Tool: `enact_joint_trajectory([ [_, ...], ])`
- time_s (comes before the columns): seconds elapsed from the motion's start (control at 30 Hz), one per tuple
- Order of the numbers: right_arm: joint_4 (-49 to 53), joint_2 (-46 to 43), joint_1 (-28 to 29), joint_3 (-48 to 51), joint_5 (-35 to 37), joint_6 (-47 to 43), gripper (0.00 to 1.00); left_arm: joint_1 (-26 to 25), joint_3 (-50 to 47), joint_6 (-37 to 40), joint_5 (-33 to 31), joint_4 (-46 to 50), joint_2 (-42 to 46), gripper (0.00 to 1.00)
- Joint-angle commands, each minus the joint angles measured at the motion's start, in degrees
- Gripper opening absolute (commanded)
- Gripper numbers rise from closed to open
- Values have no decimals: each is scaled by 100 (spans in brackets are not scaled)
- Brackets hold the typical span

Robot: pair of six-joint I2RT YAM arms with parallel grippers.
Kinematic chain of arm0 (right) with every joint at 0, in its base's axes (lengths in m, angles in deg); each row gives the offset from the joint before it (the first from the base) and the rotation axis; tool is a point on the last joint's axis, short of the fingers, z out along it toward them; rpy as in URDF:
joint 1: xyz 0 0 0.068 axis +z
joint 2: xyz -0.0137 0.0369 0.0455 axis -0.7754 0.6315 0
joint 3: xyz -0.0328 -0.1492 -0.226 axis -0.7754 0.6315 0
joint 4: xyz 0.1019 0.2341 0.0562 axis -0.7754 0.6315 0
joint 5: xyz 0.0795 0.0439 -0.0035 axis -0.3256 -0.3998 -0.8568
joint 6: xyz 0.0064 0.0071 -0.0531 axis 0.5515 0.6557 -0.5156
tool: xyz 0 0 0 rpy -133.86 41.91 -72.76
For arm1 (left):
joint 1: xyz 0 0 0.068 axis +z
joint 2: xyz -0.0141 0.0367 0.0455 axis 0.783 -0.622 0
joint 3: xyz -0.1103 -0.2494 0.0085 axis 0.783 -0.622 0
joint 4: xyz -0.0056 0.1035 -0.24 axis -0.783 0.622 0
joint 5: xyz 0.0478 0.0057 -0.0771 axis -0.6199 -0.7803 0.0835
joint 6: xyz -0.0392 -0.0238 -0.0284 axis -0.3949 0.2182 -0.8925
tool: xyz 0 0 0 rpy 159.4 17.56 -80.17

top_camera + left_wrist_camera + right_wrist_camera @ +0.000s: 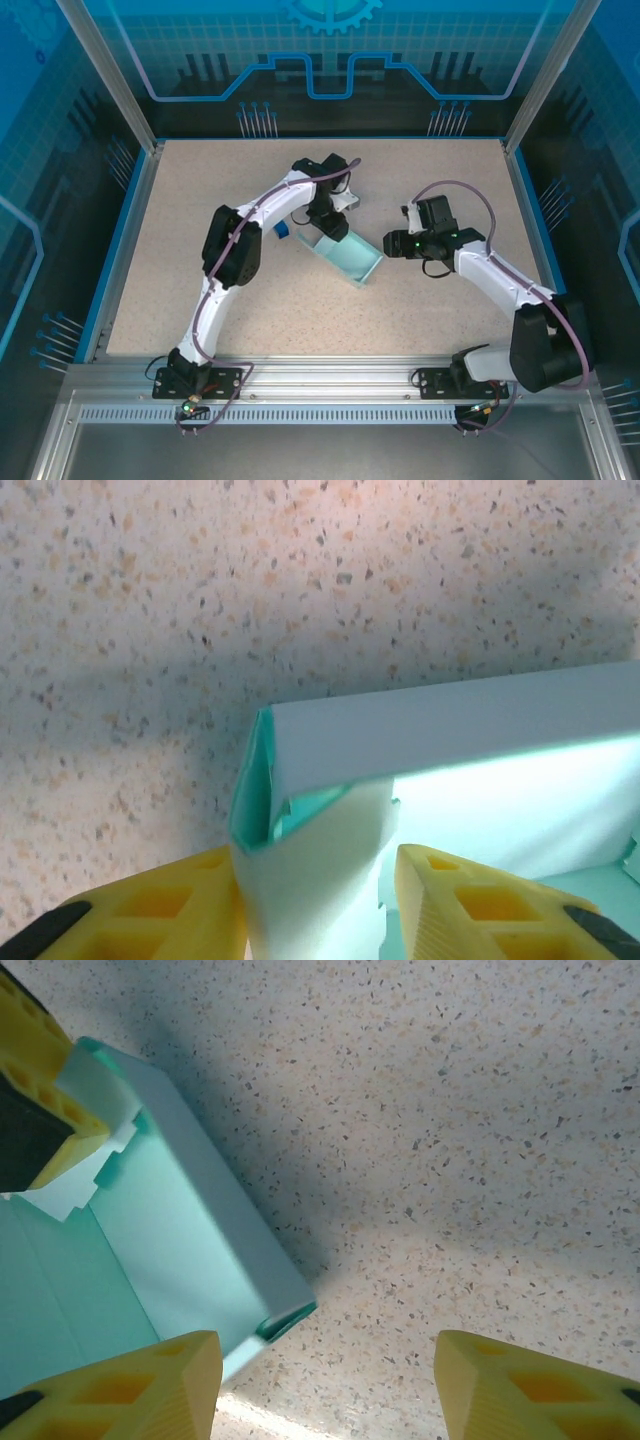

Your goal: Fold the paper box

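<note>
Top view: box (345, 258) sits mid-tabletop (200, 200), with a blue cube (283, 231) near its far-left end. Left wrist view: left fingers (180, 915) part open, straddling the box's end flap, not clamped. Right wrist view: right fingers (150, 1385) wide apart, empty, over the box's right corner.

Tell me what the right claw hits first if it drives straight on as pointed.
Probably the bare table, just beside the corner of the paper box. The right claw could clip that wall with its box-side finger; depth is unclear.
</note>
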Motion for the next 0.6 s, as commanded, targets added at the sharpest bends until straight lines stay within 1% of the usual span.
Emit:
enact_joint_trajectory([
  [0.0, -51, 173, 43, -182, -106, -92, 59, 16, 402, 103, 181, 297, -238, 48],
  [0.2, -125, 421, 25, -184, -189, -119, 61, 123, 1011, 20, 322, 175, -231, 61],
  [0.33, -175, 869, -1, -634, -522, -136, 62, 270, 1200, -137, 424, -136, -89, 73],
  [0.4, -244, 1147, 17, -829, -748, -145, 63, 349, 1203, -268, 421, -333, 40, 76],
  [0.5, -208, 1692, 82, -1211, -957, -169, 63, 528, 973, -574, 305, -672, 372, 77],
  [0.57, -118, 2096, 144, -1481, -1252, -215, 63, 690, 335, -907, 108, -1226, 891, 76],
])
